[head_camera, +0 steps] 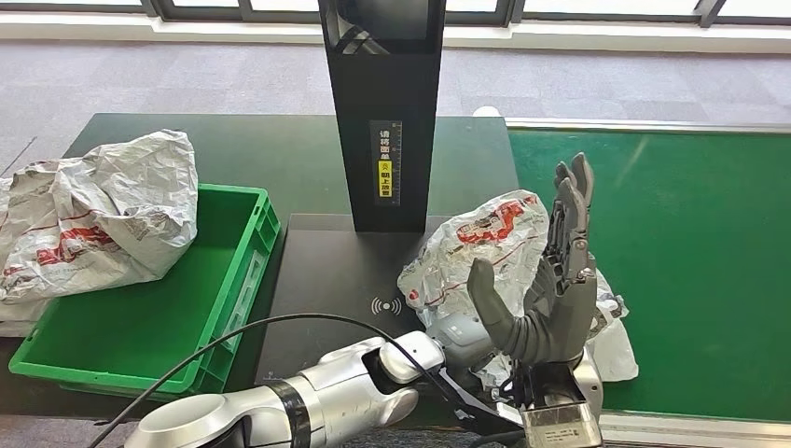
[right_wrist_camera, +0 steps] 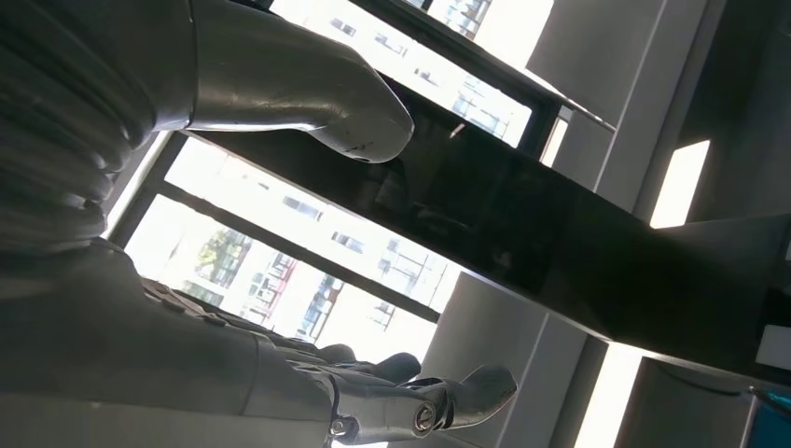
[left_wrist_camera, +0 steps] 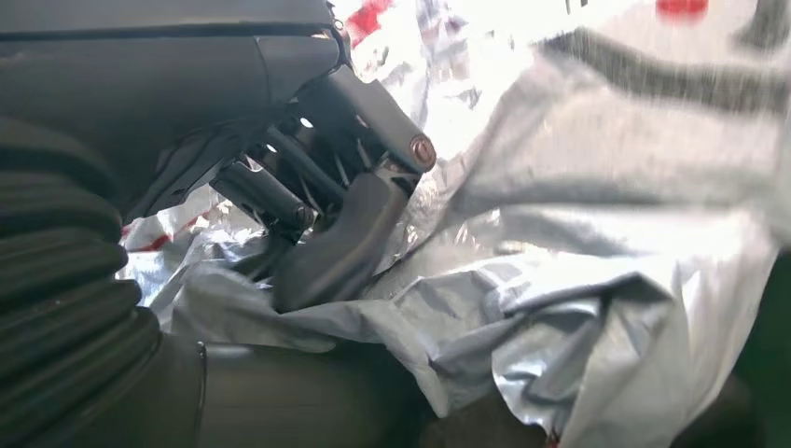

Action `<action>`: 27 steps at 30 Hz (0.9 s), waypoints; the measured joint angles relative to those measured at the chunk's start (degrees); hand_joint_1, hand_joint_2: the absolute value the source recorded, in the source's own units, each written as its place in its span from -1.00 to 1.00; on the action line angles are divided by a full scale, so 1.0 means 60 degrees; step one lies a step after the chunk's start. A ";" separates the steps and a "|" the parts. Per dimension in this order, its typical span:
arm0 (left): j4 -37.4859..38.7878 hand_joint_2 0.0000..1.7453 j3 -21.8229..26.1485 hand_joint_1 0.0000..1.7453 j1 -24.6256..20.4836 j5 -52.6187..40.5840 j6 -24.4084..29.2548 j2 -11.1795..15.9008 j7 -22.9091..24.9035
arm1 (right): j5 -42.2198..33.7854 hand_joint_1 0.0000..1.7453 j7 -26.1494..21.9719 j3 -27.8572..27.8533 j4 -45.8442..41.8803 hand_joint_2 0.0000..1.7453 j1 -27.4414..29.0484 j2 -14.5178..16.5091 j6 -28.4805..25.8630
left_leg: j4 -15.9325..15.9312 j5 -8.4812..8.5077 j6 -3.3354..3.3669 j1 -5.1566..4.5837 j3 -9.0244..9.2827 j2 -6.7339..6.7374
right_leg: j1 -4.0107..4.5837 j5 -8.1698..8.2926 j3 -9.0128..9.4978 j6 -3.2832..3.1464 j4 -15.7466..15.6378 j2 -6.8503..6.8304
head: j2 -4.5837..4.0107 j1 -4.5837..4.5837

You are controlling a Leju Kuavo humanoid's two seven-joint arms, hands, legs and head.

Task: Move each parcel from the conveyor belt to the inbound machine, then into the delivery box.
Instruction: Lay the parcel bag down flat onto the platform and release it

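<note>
A crumpled white-and-grey plastic parcel (head_camera: 490,241) with red print lies across the right edge of the inbound machine's black plate (head_camera: 326,271) and the green conveyor belt (head_camera: 690,261). My left hand (head_camera: 454,338) reaches in from the left at the parcel's near side. In the left wrist view its dark fingers (left_wrist_camera: 340,219) dig into the parcel (left_wrist_camera: 597,280), with a fold of plastic between them and the thumb. My right hand (head_camera: 552,280) stands upright in front of the parcel's right side, fingers spread and holding nothing. The right wrist view shows its thumb (right_wrist_camera: 308,98) apart from its fingers (right_wrist_camera: 420,406).
The machine's black tower (head_camera: 382,112) rises behind the plate. A green delivery box (head_camera: 140,322) stands at the left, with another crumpled parcel (head_camera: 93,215) lying over its far left rim. My left arm (head_camera: 308,397) and its cable cross the plate's near edge.
</note>
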 joint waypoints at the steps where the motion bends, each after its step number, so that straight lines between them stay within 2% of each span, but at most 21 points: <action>1: 0.0001 1.00 0.0003 1.00 0.0000 0.0008 0.0028 0.0000 -0.0007 | 0.0002 -1.00 0.0000 0.0000 0.0000 1.00 0.0000 0.0000 0.0000 | 0.0000 0.0000 0.0000 0.0000 0.0000 0.0000 | 0.0000 0.0000 0.0000 0.0000 0.0000 0.0000 | 0.0000 0.0000; 4: 0.0013 1.00 0.0113 1.00 -0.0007 0.0225 0.0777 0.0000 -0.0128 | 0.0039 -1.00 0.0000 0.0000 0.0000 1.00 0.0012 0.0000 0.0008 | 0.0000 0.0000 0.0000 0.0000 0.0000 0.0000 | 0.0000 0.0000 -0.0001 0.0000 0.0000 0.0000 | 0.0000 0.0000; 8: 0.0129 1.00 0.1050 1.00 0.0081 0.0293 0.3944 0.0001 -0.0571 | 0.0425 -1.00 0.0000 0.0000 0.0000 1.00 0.0134 0.0179 0.0292 | 0.0000 0.0000 -0.0001 0.0001 0.0000 0.0001 | 0.0001 0.0000 -0.0002 -0.0001 0.0002 0.0000 | 0.0000 0.0000; 12: 0.0224 1.00 0.2051 1.00 0.0414 -0.0917 0.4866 0.0002 -0.0931 | 0.0519 -1.00 0.0000 0.0000 0.0000 1.00 0.0168 0.0317 0.0494 | -0.0001 0.0000 -0.0001 0.0001 -0.0004 0.0001 | 0.0001 -0.0002 -0.0006 -0.0002 0.0002 0.0001 | 0.0000 0.0000; 14: 0.0126 1.00 0.3200 1.00 0.0760 -0.2316 0.4965 0.0003 -0.1369 | 0.0451 -1.00 0.0000 0.0000 0.0002 1.00 0.0184 0.0334 0.0524 | -0.0001 -0.0001 -0.0001 0.0001 -0.0005 0.0004 | 0.0001 -0.0002 -0.0009 -0.0002 0.0002 0.0004 | 0.0000 0.0000; 16: -0.0170 1.00 0.4746 1.00 0.1212 -0.3650 0.4987 0.0004 -0.1981 | 0.0356 -1.00 0.0000 0.0000 0.0004 1.00 0.0213 0.0334 0.0511 | -0.0001 -0.0001 -0.0002 0.0000 -0.0008 0.0007 | 0.0000 -0.0002 -0.0016 -0.0002 0.0002 0.0008 | 0.0000 0.0000; 18: -0.0642 1.00 0.6209 1.00 0.1688 -0.4279 0.5006 0.0005 -0.2620 | 0.0297 -1.00 0.0000 0.0000 0.0004 1.00 0.0266 0.0325 0.0440 | -0.0001 -0.0002 -0.0003 0.0000 -0.0011 0.0010 | 0.0000 -0.0002 -0.0020 -0.0002 0.0002 0.0011 | 0.0000 0.0000; 20: -0.1189 1.00 0.7593 1.00 0.2126 -0.4110 0.5022 0.0008 -0.3354 | 0.0280 -1.00 0.0000 0.0000 0.0004 1.00 0.0354 0.0300 0.0293 | -0.0001 -0.0003 -0.0004 0.0001 -0.0014 0.0013 | 0.0001 -0.0002 -0.0025 -0.0003 0.0002 0.0017 | 0.0000 0.0000; 24: -0.2176 1.00 1.0073 1.00 0.2839 -0.2739 0.5027 0.0046 -0.5055 | 0.0174 -1.00 0.0000 0.0000 0.0000 1.00 0.0595 0.0211 -0.0003 | -0.0004 -0.0003 -0.0006 0.0004 -0.0016 0.0021 | 0.0004 -0.0005 -0.0031 -0.0007 0.0006 0.0022 | 0.0000 0.0000; 27: -0.2850 1.00 1.1599 1.00 0.3345 -0.1944 0.4953 0.0144 -0.5817 | 0.0002 -1.00 0.0000 0.0000 0.0000 1.00 0.0699 0.0107 -0.0140 | -0.0005 -0.0003 -0.0007 0.0006 -0.0017 0.0025 | 0.0006 -0.0007 -0.0037 -0.0010 0.0009 0.0023 | 0.0000 0.0000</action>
